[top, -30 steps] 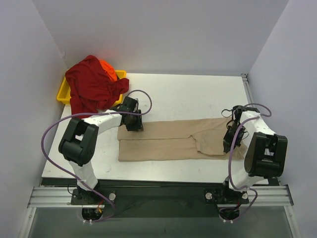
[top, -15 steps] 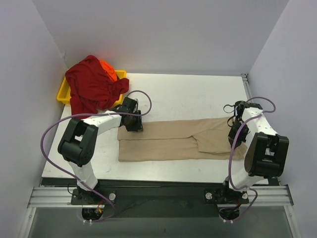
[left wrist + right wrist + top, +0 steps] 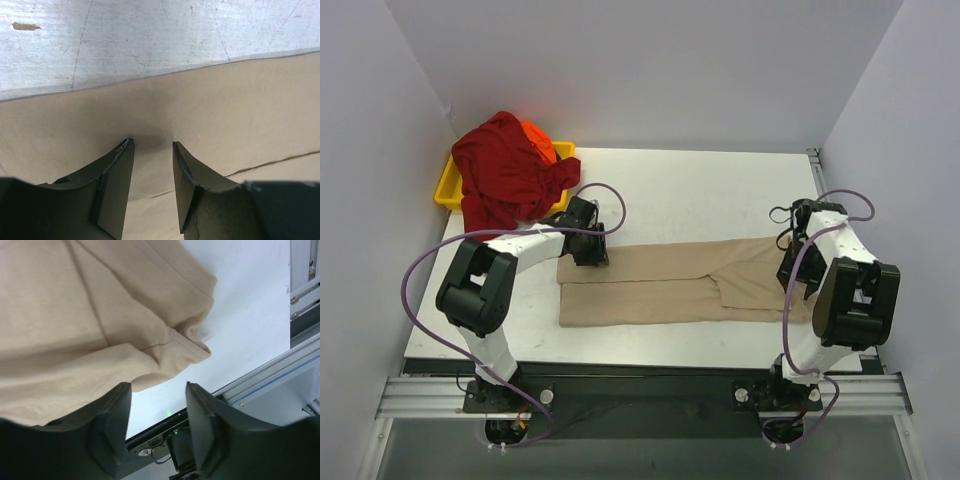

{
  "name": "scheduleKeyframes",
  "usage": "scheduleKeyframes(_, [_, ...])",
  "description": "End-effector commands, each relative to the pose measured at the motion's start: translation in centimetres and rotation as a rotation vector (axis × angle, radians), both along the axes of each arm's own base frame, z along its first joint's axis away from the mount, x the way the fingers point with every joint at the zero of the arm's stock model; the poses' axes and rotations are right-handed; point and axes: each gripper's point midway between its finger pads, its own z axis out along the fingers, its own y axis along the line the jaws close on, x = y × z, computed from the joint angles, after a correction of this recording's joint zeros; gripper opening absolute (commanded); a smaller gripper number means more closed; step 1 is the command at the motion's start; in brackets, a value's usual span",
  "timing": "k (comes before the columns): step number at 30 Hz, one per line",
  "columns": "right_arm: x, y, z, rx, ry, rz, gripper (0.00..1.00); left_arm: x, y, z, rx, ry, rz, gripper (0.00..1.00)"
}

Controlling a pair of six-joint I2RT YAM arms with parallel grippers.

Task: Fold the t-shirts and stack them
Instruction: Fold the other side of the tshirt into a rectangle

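A tan t-shirt (image 3: 670, 285) lies folded into a long flat strip across the middle of the table. My left gripper (image 3: 592, 255) rests on its back left corner. In the left wrist view the left gripper (image 3: 152, 142) is open, its fingertips down on the tan cloth (image 3: 225, 110). My right gripper (image 3: 790, 275) hovers over the strip's right end. Seen from the right wrist, that gripper (image 3: 157, 385) is open and empty, with the shirt's hem (image 3: 90, 315) just beyond its tips. A dark red t-shirt (image 3: 505, 180) is heaped over an orange one (image 3: 538, 138) at the back left.
A yellow tray (image 3: 448, 190) lies under the heaped shirts at the table's back left corner. The aluminium rail (image 3: 280, 375) runs along the table's near edge, close to the right gripper. White walls enclose the table on three sides.
My right gripper has opened and let go of the tan shirt's right end, and its arm has shifted a little toward the back. The left arm has stayed still.
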Motion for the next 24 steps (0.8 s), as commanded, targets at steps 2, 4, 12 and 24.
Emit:
scheduleKeyframes(2, [1.5,2.2,2.7,0.006,-0.074,0.081,0.50,0.0,-0.4,1.4,-0.020,-0.034,-0.015,0.47])
scheduleKeyframes(4, [3.1,5.5,3.9,0.074,-0.150,0.182,0.49,0.0,-0.4,1.4,-0.020,-0.034,-0.016,0.47])
scheduleKeyframes(12, [4.5,15.6,1.7,0.357,-0.150,0.453,0.38,-0.2,-0.3,1.2,-0.013,-0.027,-0.012,0.47])
scheduleKeyframes(24, [1.1,17.3,-3.6,0.274,0.043,0.571,0.34,-0.7,0.1,0.9,0.002,-0.015,-0.007,0.48])
